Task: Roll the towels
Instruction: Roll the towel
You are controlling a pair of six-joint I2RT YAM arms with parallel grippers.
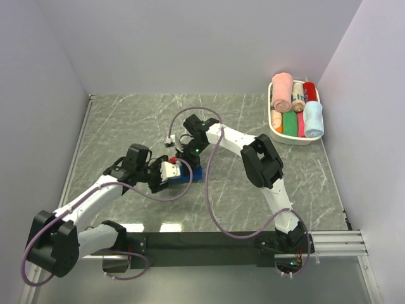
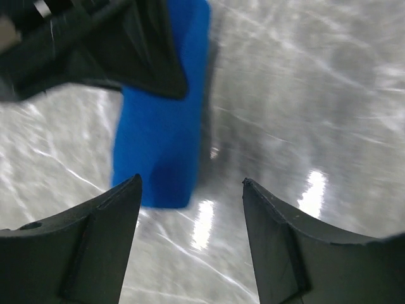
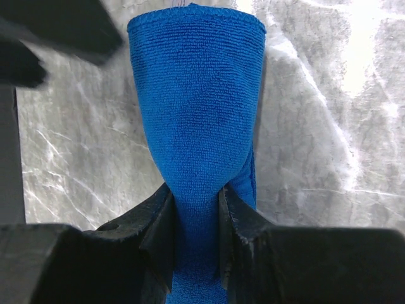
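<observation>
Top view: royal blue towel [image 1: 193, 173] lies mid-table as a roll between both tools. The left gripper [image 1: 164, 176] is at its left end, the right gripper [image 1: 187, 158] reaches down from behind. The pale blue towel [image 1: 313, 119] sits rolled in the basket [image 1: 297, 141].

Left wrist: left gripper [image 2: 190, 183] jaws apart, empty. The roll is just ahead, long axis pointing away.

Right wrist: right gripper [image 3: 195, 202] pinches the roll's middle.

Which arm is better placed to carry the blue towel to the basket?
Probably right: the right gripper is shut on the royal blue towel, and the basket stands on that side. The left gripper is open.
</observation>
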